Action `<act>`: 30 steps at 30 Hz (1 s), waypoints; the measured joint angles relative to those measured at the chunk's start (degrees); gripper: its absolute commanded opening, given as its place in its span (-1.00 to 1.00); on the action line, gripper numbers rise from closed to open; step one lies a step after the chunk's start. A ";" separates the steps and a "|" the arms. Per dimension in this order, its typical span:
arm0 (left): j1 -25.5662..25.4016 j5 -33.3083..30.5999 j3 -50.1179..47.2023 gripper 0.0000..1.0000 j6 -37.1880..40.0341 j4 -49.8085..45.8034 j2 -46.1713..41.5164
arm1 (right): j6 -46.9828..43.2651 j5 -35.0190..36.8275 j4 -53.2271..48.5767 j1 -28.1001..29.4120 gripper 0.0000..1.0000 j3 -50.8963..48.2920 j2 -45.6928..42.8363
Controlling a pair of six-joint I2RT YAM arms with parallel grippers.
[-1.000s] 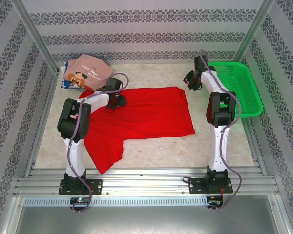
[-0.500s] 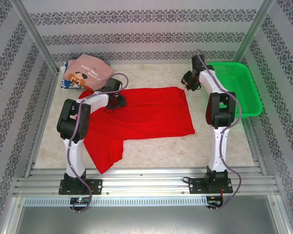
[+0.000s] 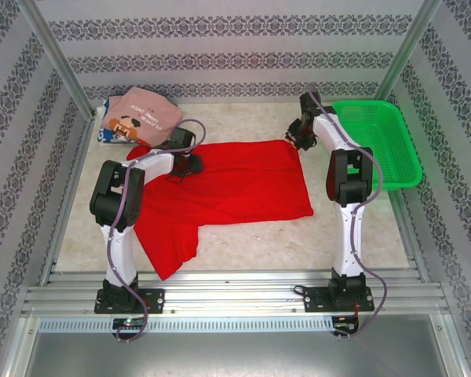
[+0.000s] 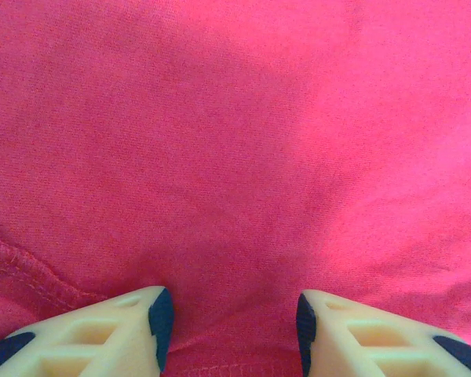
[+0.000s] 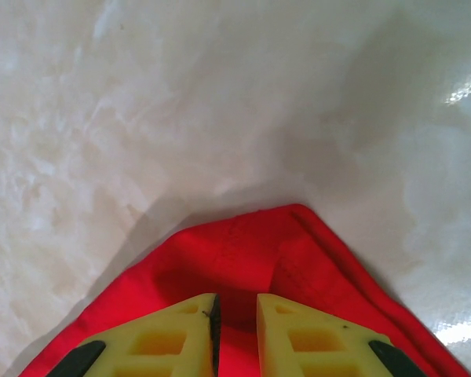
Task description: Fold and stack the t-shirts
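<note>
Cloth looks soft and floppy, so grab the red shirt [image 3: 243,184] by its corners. Left gripper [image 4: 234,318] sits half open on it. Right gripper [image 5: 237,305] is nearly closed at its corner, and I can't tell if it holds.

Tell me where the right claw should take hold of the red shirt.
Take the red t-shirt at its far right corner, below the right claw. It lies flat, pointed, with bare table on both sides, so come down from above, fingers astride the edge. Probably the cleanest pinch.
</note>
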 measured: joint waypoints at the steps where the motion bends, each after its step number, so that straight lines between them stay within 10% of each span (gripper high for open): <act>1: 0.00 0.04 -0.22 -0.03 0.00 0.24 -0.11 | 0.02 0.15 0.02 0.00 -0.58 0.00 0.09; 30: 0.00 0.87 -1.64 -0.04 0.02 1.55 -0.83 | 0.09 0.74 1.29 -0.04 -0.88 3.06 5.01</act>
